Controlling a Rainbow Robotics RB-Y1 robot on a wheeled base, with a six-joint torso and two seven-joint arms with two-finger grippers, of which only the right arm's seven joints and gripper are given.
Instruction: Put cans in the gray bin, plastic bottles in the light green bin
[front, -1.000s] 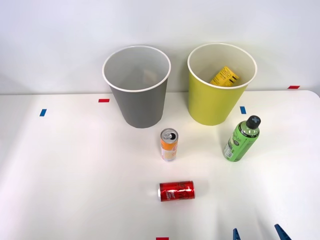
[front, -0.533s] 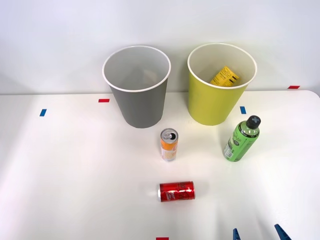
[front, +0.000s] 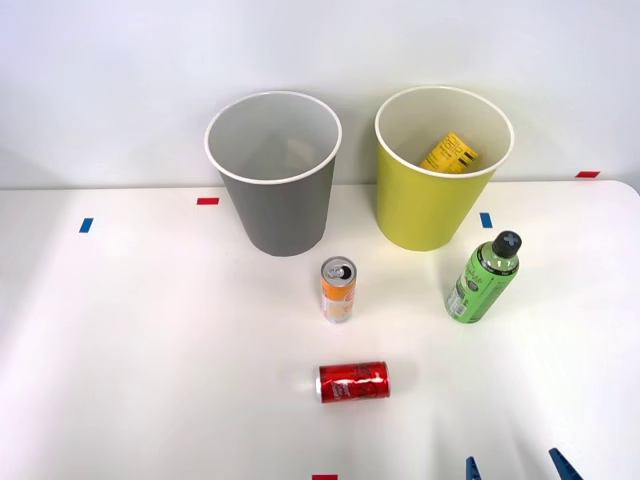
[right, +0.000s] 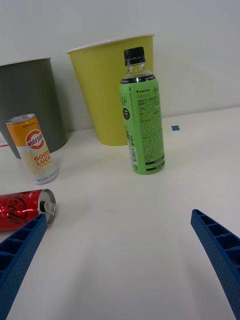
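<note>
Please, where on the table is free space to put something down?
The table's left half, beside the gray bin and red can, is bare. So is the near strip before the right gripper. Around the orange can and green bottle it is crowded.

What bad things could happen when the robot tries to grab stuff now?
The red can lies on its side, so a nudge from the open gripper might roll it away. The green bottle stands tall and narrow and could tip if bumped. The orange can stands close to the gray bin, so reaching for it may knock the bin.
</note>
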